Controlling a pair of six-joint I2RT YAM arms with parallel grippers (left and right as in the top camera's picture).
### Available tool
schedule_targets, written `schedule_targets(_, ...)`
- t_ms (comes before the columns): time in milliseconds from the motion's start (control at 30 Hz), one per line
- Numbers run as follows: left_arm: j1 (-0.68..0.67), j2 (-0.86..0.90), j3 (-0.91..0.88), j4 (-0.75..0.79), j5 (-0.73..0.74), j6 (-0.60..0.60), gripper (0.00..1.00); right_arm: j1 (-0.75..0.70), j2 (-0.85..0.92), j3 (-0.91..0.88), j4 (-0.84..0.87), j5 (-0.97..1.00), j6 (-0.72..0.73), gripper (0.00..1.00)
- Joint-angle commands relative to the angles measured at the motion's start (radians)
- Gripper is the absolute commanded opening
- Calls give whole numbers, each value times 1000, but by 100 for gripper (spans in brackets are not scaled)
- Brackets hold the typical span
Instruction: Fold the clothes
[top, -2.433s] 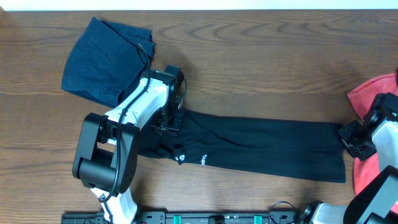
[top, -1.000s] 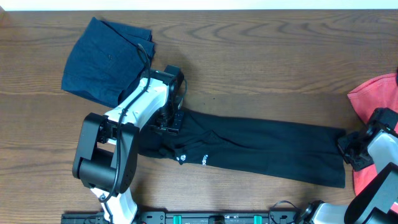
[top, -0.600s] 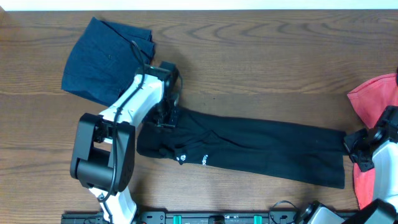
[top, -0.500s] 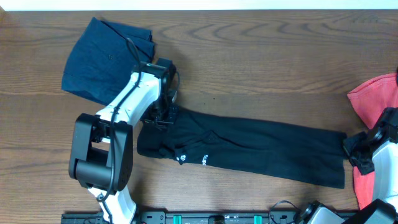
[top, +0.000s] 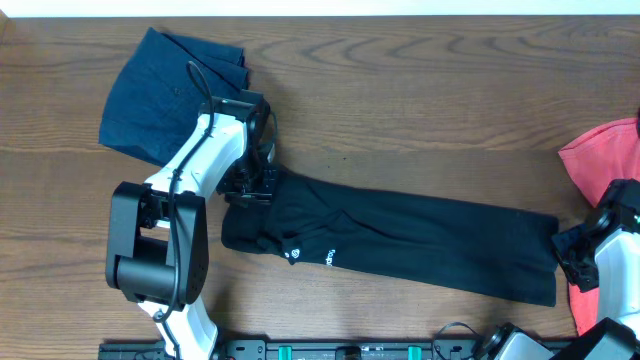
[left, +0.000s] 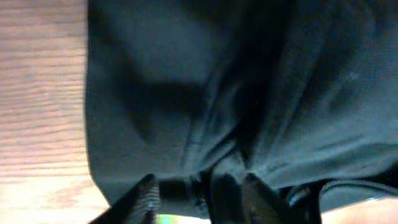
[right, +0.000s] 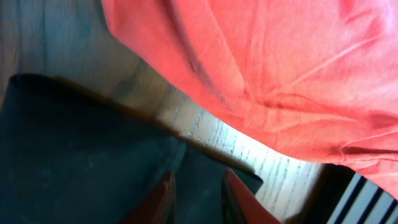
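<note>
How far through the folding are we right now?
Done, seemingly: the navy-blue cloth garment lies roughly folded at the far left. In hand: the black T-shirt with white print is folded into a long strip; the left claw, fingers apart, is at its left end, the right claw at its right end, grip unclear. Left: shortening that strip, then the rumpled coral-red T-shirt.

The black T-shirt (top: 420, 235) across the middle carries small white print marks (top: 310, 255) toward its 8 o'clock end. At 10 o'clock lies a navy-blue garment (top: 165, 95), at 3 o'clock a coral-red T-shirt (top: 600, 155). The tabletop (top: 420, 90) is brown with darker wavy woodgrain.
</note>
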Motion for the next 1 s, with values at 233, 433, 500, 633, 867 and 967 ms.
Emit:
schedule_targets(233, 0, -3, 15, 23, 101, 6, 62, -6, -3, -4, 11, 10, 18, 25)
schedule_targets(433, -10, -2, 9, 40, 103, 6, 61, -6, -3, -4, 15, 1, 18, 26)
schedule_targets(500, -23, -2, -6, 53, 108, 6, 60, -6, -3, -4, 18, -8, 18, 26)
schedule_targets(633, -43, -2, -46, 98, 108, 6, 45, -6, -3, -4, 21, -13, 15, 26)
schedule_targets(867, -42, -2, -48, 89, 107, 15, 6, -6, -3, -4, 23, -16, 15, 26)
schedule_targets(967, -31, -2, -19, 1, 64, 49, 6, -6, -3, -4, 24, -16, 15, 26)
